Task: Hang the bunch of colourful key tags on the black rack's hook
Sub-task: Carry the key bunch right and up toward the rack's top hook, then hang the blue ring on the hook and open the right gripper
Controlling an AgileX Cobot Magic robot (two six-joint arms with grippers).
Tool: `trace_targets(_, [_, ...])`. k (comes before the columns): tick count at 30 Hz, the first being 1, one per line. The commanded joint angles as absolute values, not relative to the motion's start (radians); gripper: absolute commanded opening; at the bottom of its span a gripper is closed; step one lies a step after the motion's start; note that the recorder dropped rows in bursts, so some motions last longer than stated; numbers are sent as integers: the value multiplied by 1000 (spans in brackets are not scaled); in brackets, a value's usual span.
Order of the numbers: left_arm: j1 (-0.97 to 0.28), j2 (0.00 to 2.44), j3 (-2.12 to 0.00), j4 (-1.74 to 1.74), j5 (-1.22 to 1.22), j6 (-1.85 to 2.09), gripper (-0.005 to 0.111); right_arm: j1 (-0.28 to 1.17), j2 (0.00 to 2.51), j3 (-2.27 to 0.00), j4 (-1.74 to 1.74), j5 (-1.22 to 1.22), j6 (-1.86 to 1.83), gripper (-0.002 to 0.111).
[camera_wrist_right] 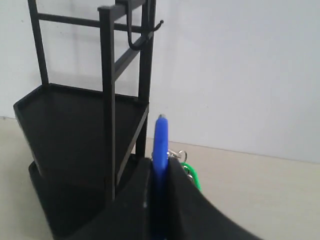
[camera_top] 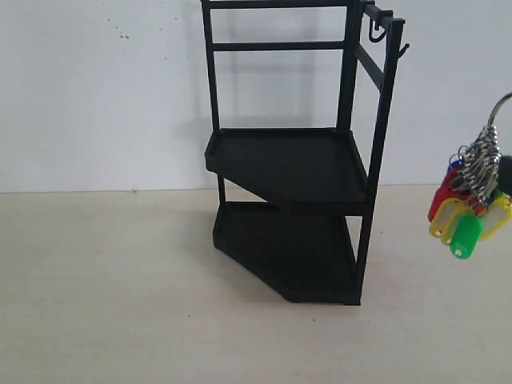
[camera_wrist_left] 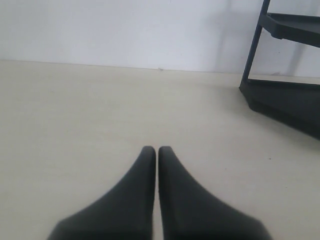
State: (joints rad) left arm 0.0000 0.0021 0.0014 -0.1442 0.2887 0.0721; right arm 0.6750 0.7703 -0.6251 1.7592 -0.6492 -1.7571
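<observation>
The colourful key tag bunch [camera_top: 468, 212] hangs in the air at the right edge of the exterior view, to the right of the black rack [camera_top: 288, 160] and well below its top. My right gripper [camera_wrist_right: 160, 162] is shut on the bunch's blue-sleeved loop [camera_wrist_right: 161, 135], with a green tag [camera_wrist_right: 191, 176] showing beside it. In the exterior view this gripper is mostly cut off by the frame edge. The hook [camera_top: 404, 50] is a short prong on the rack's top right post, also visible as the hook [camera_wrist_right: 159, 24] in the right wrist view. My left gripper [camera_wrist_left: 152, 150] is shut and holds nothing, low over the table.
A curled J-shaped hook [camera_top: 376, 32] hangs from the rack's top bar, close to the short prong. The rack's two angular trays [camera_top: 280, 172] jut toward the front. A white wall stands behind. The rack's lower tray [camera_wrist_left: 285, 100] lies off to one side in the left wrist view.
</observation>
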Motion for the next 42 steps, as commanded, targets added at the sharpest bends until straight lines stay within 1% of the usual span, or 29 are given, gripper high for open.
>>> trace_targets(1, [-1, 0, 0, -141, 285, 75, 4, 672, 861, -705, 1721, -686, -1817, 0])
trace_targets(5, [-1, 0, 0, -141, 285, 75, 4, 672, 968, -768, 1686, -797, -1831, 0])
trace_targets(12, [-1, 0, 0, -141, 285, 75, 4, 663, 1101, -831, 1499, -804, -1809, 0])
trace_targets(15, [-1, 0, 0, -141, 285, 75, 4, 621, 1118, -844, 1492, -782, -1701, 0])
trace_targets(19, [-1, 0, 0, -141, 285, 75, 4, 470, 1118, -844, 1495, -637, -1582, 0])
trace_targets(26, [-1, 0, 0, -141, 285, 75, 4, 64, 1139, -850, 1495, -82, -1525, 0])
trace_targets(29, [-1, 0, 0, -141, 285, 75, 4, -33, 1189, -875, 1502, 55, -1525, 0])
trace_targets(32, [-1, 0, 0, -141, 285, 75, 4, -35, 1243, -914, 1504, 61, -1525, 0])
trace_targets(36, [-1, 0, 0, -141, 285, 75, 4, -29, 1303, -979, 1504, 151, -1525, 0])
trace_targets(42, [-1, 0, 0, -141, 285, 75, 4, 63, 1325, -1053, 1508, 72, -1523, 0])
